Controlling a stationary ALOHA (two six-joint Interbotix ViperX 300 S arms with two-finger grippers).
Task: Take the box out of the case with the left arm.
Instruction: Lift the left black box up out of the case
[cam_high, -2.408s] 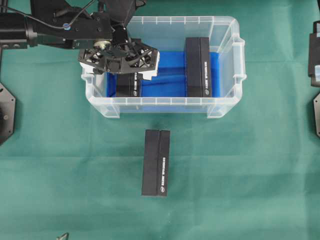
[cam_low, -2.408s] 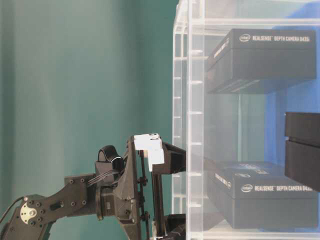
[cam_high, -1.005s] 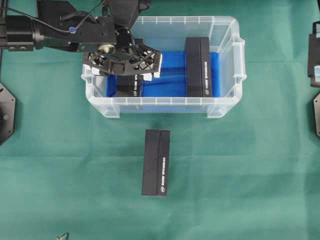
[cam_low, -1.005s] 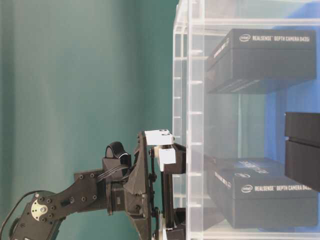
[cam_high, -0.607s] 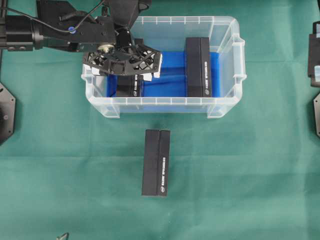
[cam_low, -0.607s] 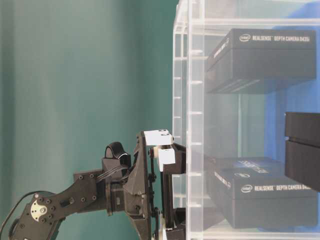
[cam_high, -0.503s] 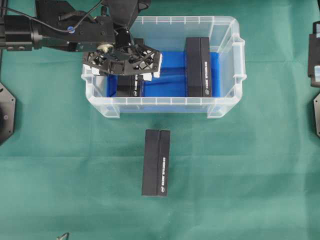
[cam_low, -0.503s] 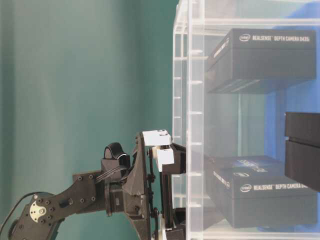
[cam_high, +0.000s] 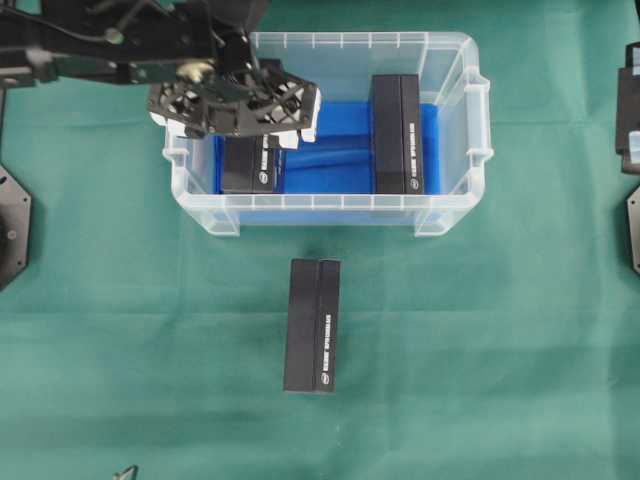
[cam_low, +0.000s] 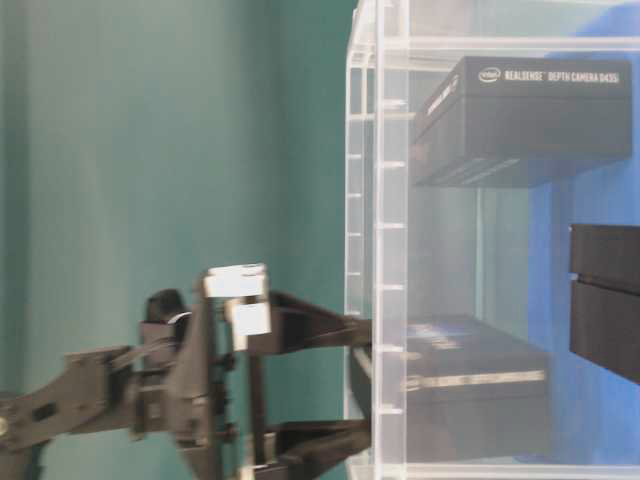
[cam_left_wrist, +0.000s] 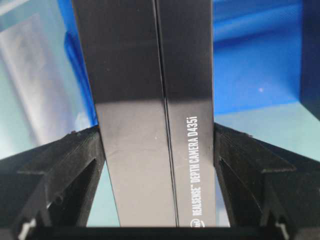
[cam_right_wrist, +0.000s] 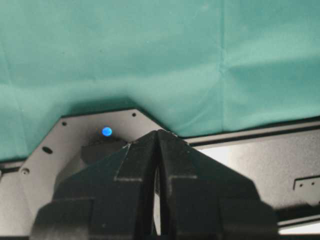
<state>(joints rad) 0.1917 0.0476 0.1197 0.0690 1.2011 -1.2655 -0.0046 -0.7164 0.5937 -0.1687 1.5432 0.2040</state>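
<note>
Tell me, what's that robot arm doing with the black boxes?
The left gripper is shut on a black box at the left end of the clear case, with a finger pressed on each side. Another black box lies at the right end of the case, and a third box already sits outside on the green cloth. The right gripper is shut and parked away from it all.

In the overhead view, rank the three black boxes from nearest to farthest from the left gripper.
1. Box between the jaws of the left gripper, at the left end of the case: box.
2. Box at the case's right end.
3. Box on the green cloth, in front of the case.
</note>
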